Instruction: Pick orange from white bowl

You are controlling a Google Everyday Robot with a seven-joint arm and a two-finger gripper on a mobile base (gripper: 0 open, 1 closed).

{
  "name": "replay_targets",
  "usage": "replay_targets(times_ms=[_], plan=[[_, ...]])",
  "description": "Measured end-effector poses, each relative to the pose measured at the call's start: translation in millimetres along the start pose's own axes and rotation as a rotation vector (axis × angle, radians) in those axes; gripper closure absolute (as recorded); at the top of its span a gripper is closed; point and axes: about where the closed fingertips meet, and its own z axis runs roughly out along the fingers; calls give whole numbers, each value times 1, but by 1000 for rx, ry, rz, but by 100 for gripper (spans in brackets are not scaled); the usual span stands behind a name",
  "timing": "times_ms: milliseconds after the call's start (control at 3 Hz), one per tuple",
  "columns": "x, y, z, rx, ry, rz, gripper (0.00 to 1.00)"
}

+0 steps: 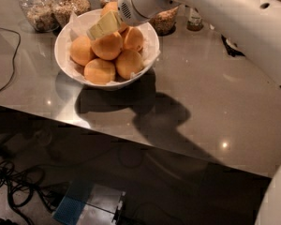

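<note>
**Gripper down at the bowl**

I see the counter [215, 97], my arm [225, 13] reaching in from the right, and the bowl [60, 60] heaped with oranges [108, 46]. The gripper [97, 30] is against the top ones; I cannot tell its grip.

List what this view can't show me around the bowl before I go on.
Camera view only.
1. Gripper, low over the oranges in the white bowl: contact with any orange cannot be told.
2. Rear oranges: mostly hidden behind the gripper and arm.
3. Glass jars: tops cut by the upper edge.
4. Dark object on the counter: largely under the arm.
</note>
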Motion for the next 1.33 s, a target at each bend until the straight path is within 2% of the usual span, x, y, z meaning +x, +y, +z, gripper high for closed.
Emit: replay_targets(times_ms=[333, 667, 1000, 1333], plan=[[-24, 4, -4, 12, -47, -4, 0], [-24, 4, -4, 12, -47, -4, 0], [-31, -12, 30, 36, -49, 73, 0], [-31, -12, 30, 36, -49, 75, 0]])
